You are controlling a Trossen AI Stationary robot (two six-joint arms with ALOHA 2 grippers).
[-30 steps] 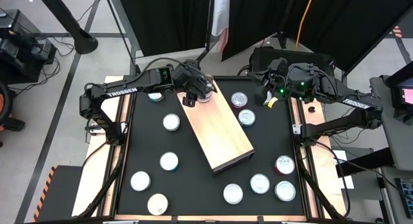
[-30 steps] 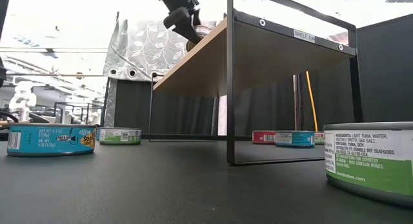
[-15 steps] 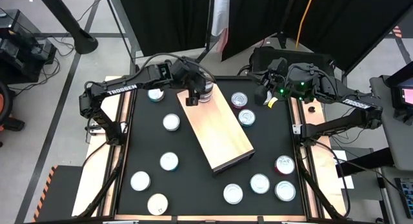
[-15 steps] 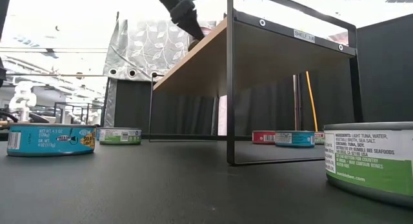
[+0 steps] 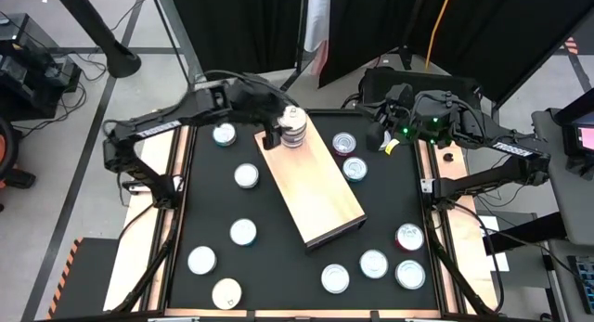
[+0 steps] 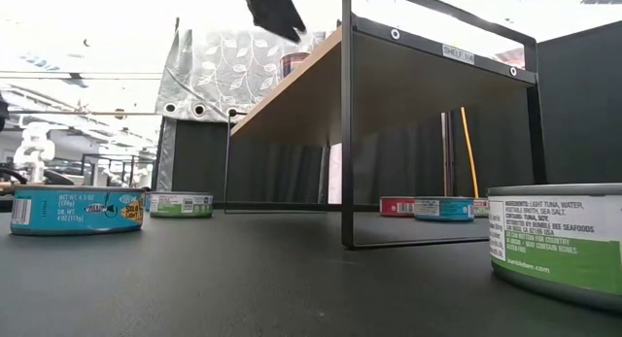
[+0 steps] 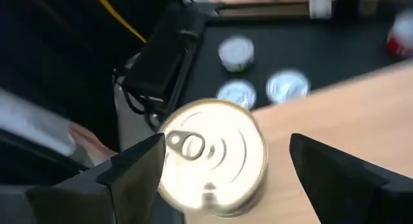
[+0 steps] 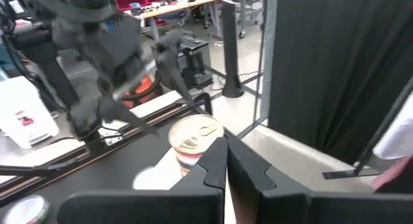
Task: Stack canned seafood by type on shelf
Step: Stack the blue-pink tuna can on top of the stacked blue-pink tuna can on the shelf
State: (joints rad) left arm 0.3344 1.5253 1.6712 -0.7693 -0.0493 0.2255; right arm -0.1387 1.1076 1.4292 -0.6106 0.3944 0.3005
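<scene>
A short stack of tins (image 5: 293,127) with a silvery pull-tab top (image 7: 213,156) stands on the far end of the pale wooden shelf (image 5: 316,187), a raised board on a black frame (image 6: 345,133). My left gripper (image 5: 275,132) hangs open just above and to the left of the stack. In the left wrist view its fingers (image 7: 226,143) stand wide on either side of the top tin, apart from it. In the low view it (image 6: 277,12) is above the shelf's far end. My right gripper (image 5: 382,141) waits shut at the table's far right (image 8: 226,162).
Loose tins lie on the black tabletop: one by the far left edge (image 5: 224,135), several left of the shelf (image 5: 243,232), two at its far right (image 5: 355,168), several near the near right corner (image 5: 374,264). A green-labelled tin (image 6: 554,245) sits close to the low camera.
My left gripper has let go of the top tin, risen off the stack and drawn back toward the table's left. The tin stays on the stack at the shelf's far end, now uncovered in the high view.
</scene>
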